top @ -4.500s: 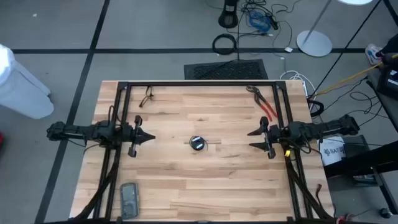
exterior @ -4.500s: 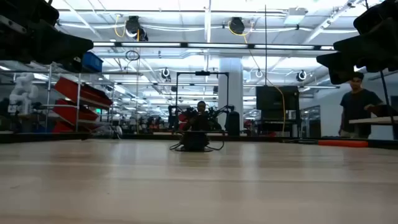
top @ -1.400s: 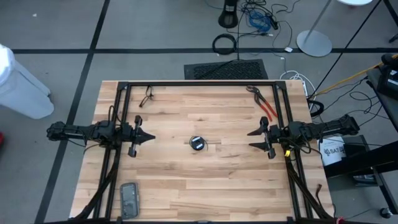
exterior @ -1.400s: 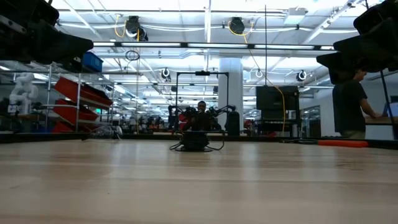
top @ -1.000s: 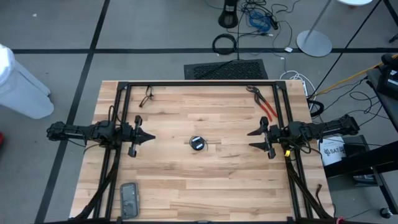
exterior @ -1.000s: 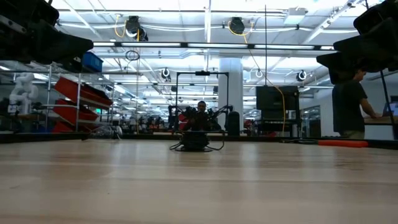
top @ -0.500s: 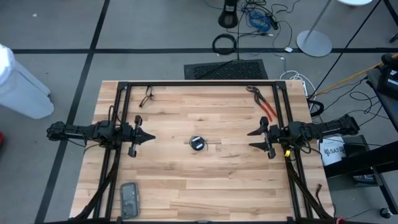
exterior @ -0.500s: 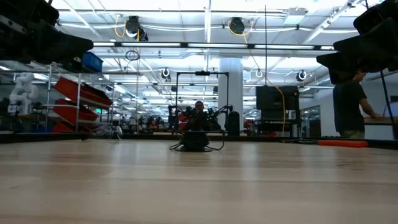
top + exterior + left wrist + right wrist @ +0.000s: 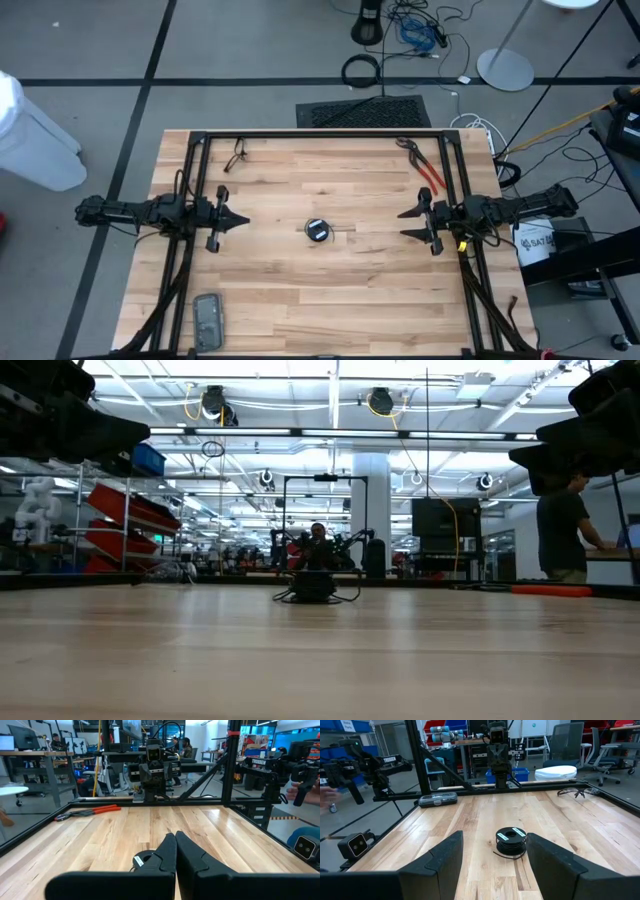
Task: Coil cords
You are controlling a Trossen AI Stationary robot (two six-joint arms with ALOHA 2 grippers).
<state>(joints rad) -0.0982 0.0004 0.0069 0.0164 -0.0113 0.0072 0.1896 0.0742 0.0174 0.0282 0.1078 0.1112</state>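
Note:
The black cord (image 9: 318, 230) lies wound in a small coil with a pale label on top, resting on the wooden table (image 9: 300, 290) at its middle; it also shows in the low view (image 9: 314, 588), the right wrist view (image 9: 511, 841) and, partly hidden behind the fingers, the left wrist view (image 9: 144, 860). A short loose end sticks out toward the right. My left gripper (image 9: 244, 220) hovers left of the coil, shut and empty, its fingertips meeting in its wrist view (image 9: 175, 836). My right gripper (image 9: 403, 224) hovers right of the coil, open and empty, its fingers apart in its wrist view (image 9: 494, 851).
Red-handled pliers (image 9: 424, 166) lie at the far right. Glasses (image 9: 236, 156) lie at the far left. A grey flat device (image 9: 208, 320) lies at the near left. A black frame (image 9: 320, 134) runs round the table. A person (image 9: 566, 525) stands beyond the table.

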